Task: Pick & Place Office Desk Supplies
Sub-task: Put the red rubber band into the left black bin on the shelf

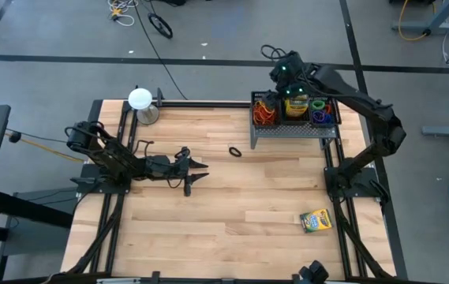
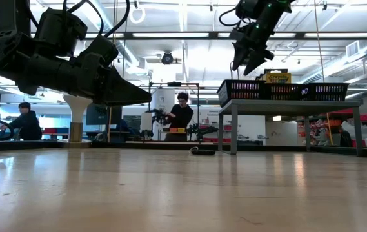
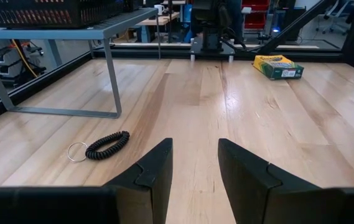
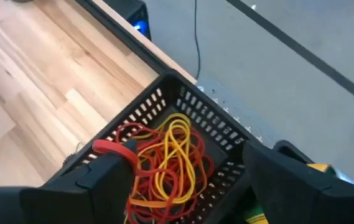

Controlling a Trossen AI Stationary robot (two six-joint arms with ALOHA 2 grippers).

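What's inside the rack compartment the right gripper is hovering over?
A tangle of red, orange and yellow rubber bands lies in that compartment of the black mesh rack. The open right gripper hides its near edge, and the pile covers only part of the floor.

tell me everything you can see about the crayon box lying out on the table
The crayon box is a small, flat carton, apparently cardboard, yellow with green panels and print. It looks closed and lies flat, slightly askew, on the bare wooden table near the front right corner, close to the right arm's base. The left wrist view shows it resting alone. Nothing touches it but the tabletop, and both grippers are far off.
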